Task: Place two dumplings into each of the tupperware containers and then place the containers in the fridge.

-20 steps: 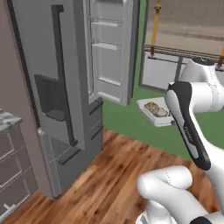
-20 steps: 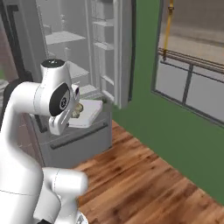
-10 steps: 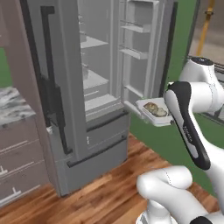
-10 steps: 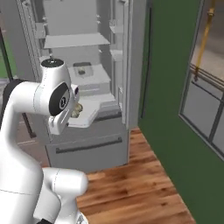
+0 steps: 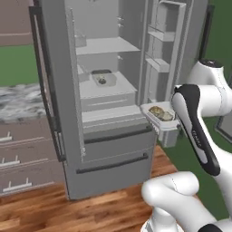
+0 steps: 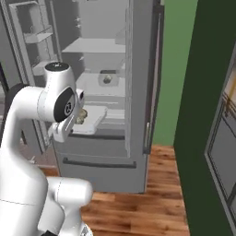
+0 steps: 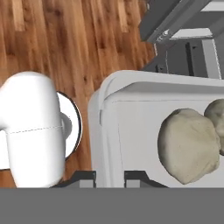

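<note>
A wooden plank floor (image 5: 104, 208) of warm reddish-brown runs under the scene, its boards showing clearly in the hand view (image 7: 78, 39) too. The walls are green: a lighter green wall (image 6: 177, 69) stands behind, and a darker green wall (image 6: 203, 129) juts forward on the right. A window (image 6: 224, 152) with a pale frame sits in that darker wall. To the left, a marble-patterned countertop (image 5: 20, 102) tops brownish-grey drawers (image 5: 22, 158) with pale bar handles. The light is even and soft.
</note>
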